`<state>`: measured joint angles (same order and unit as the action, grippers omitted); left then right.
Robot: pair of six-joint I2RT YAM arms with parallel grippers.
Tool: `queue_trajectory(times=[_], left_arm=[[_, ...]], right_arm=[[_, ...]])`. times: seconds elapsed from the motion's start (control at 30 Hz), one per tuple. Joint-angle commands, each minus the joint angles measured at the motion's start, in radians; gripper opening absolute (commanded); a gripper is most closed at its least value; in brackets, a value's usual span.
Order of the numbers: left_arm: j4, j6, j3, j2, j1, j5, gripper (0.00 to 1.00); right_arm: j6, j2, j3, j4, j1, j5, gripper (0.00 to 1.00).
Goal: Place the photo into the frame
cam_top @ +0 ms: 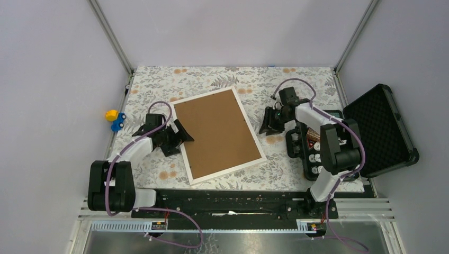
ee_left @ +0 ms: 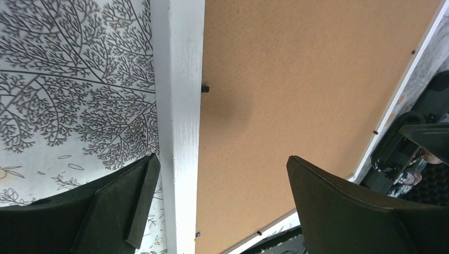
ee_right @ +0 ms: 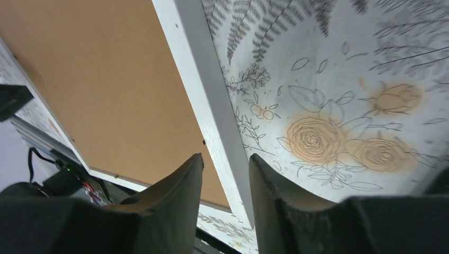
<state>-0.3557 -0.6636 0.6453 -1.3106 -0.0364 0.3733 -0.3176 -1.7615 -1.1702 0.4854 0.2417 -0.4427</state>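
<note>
The white frame (cam_top: 250,123) lies flat in the middle of the table, with a brown backing board (cam_top: 217,132) filling it. The photo is hidden. My left gripper (cam_top: 182,135) is open wide at the frame's left side. In the left wrist view its fingers (ee_left: 222,157) straddle the white rail (ee_left: 180,106) and part of the board (ee_left: 296,79) without touching. My right gripper (cam_top: 269,124) hovers by the frame's right side. Its jaws (ee_right: 226,156) stand a narrow gap apart, with the right rail (ee_right: 196,69) showing below the gap. Nothing is held.
An open black case (cam_top: 378,127) with a tray of small items (cam_top: 312,151) sits at the right, close behind the right arm. A yellow and blue toy (cam_top: 114,119) lies at the table's left edge. A flowered cloth (cam_top: 296,84) covers the table.
</note>
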Motion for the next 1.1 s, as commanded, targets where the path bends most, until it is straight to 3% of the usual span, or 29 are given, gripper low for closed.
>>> queue_trajectory(times=[0.0,0.4,0.83,1.07], left_arm=[[0.068,0.001,-0.025,-0.007,0.001,0.058,0.99],[0.103,-0.019,-0.070,0.012,-0.002,0.082,0.99],[0.105,-0.024,-0.059,-0.015,-0.020,0.092,0.99],[0.142,-0.083,-0.077,0.001,-0.058,0.107,0.99]], right_arm=[[0.001,-0.007,0.060,-0.092,0.025,-0.046,0.42],[0.002,-0.079,0.107,-0.153,0.029,-0.131,0.38],[0.006,-0.096,0.140,-0.159,0.083,-0.078,0.38],[-0.069,-0.061,0.191,-0.186,0.148,0.010,0.38]])
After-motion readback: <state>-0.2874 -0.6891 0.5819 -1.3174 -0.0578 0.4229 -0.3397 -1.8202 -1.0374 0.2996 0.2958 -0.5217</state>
